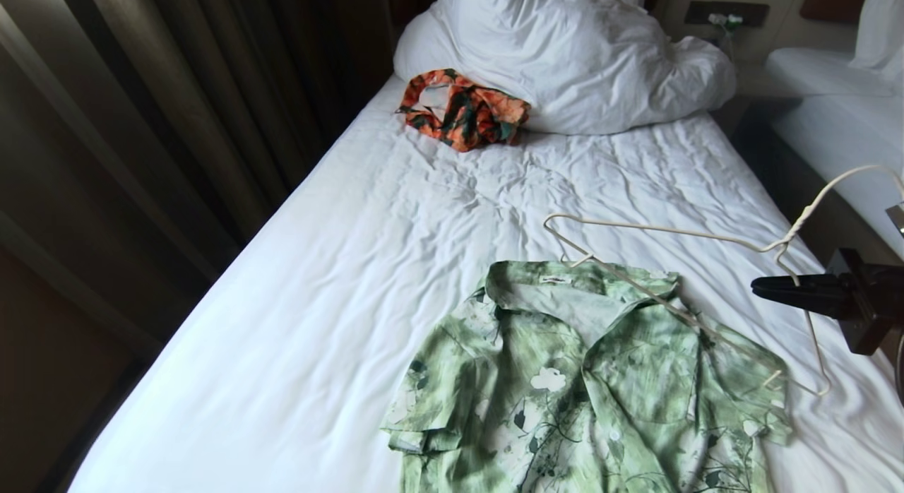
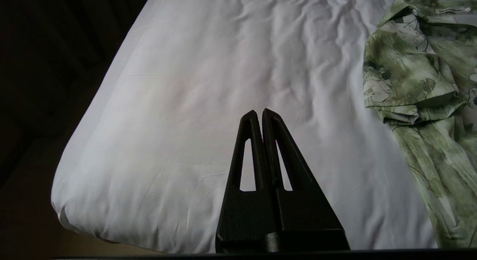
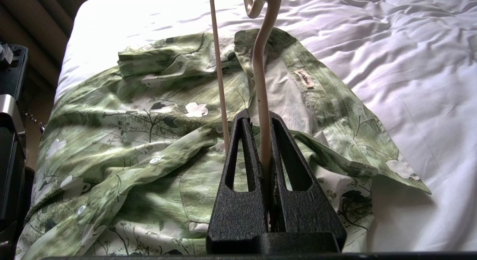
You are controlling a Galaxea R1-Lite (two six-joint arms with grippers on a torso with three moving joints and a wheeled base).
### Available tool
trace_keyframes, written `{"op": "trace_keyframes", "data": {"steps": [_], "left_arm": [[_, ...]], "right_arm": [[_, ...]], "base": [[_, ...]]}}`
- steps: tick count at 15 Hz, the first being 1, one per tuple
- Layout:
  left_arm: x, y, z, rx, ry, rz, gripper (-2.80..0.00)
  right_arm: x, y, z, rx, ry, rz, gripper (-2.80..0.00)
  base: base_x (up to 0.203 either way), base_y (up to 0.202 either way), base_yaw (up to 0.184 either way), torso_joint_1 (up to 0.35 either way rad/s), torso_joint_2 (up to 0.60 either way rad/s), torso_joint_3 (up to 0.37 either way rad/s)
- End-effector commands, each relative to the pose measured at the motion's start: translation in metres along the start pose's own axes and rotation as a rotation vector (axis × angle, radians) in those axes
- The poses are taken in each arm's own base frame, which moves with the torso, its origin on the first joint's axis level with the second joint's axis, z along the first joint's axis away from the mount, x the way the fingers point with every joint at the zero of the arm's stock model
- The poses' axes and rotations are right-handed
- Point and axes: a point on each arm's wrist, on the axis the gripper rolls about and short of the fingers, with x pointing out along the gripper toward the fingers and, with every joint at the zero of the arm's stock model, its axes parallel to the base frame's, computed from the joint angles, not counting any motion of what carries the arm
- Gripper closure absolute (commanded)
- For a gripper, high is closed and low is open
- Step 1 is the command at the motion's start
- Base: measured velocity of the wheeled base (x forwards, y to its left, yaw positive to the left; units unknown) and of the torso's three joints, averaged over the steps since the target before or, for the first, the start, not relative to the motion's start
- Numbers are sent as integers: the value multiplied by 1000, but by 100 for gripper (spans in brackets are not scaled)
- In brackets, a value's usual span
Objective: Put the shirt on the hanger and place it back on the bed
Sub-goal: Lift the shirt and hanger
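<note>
Figure: hanger held over the shirt, insertion not yet made. I take the shirt (image 1: 586,380) as landmark; it lies flat and open-fronted on the near part of the bed (image 1: 353,267), collar toward the pillow end. My right gripper (image 1: 759,287) stands off the shirt's left shoulder, its jaws closed on the wire of the hanger (image 1: 678,267) close below the hook. The frame slants from there: its near arm crosses the shirt's left collar and shoulder, its far corner hangs just beyond the collar. Whether any part has entered the neck opening I cannot tell. My left gripper (image 2: 259,114) is parked beyond the shirt's right sleeve, jaws shut on nothing.

Handling, as I judge it: the hanger is light, stiff and thin, apt to swivel in a single pinch, so a hold near the hook suits it. The shirt is soft, limp and light; it will bunch if pushed. I would take it at the collar or shoulder seam.
</note>
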Motion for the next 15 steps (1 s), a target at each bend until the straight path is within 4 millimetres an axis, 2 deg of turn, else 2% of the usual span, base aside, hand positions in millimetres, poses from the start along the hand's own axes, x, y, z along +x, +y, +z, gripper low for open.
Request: {"op": "trace_keyframes", "data": {"steps": [1, 6, 8, 10, 13, 15], "left_arm": [[0, 0, 0, -1, 2, 0, 0], [0, 0, 0, 59, -1, -2, 0], [-3, 0, 16, 59, -33, -5, 0], [2, 0, 31, 63, 10, -5, 0], [23, 1, 63, 56, 111, -55, 0], [55, -3, 87, -9, 203, -150, 0]], "right_arm": [[-4, 0, 3, -15, -7, -7, 0], [-19, -5, 5, 39, -8, -51, 0], [-23, -3, 8, 39, -17, -54, 0], [-26, -1, 10, 39, -18, -62, 0], [-26, 1, 11, 44, -19, -62, 0], [-28, 1, 12, 61, -18, -68, 0]], "base": [[0, 0, 0, 0, 0, 0], [0, 0, 0, 0, 0, 0], [0, 0, 0, 0, 0, 0], [0, 0, 0, 0, 0, 0], [0, 0, 0, 0, 0, 0], [0, 0, 0, 0, 0, 0]]}}
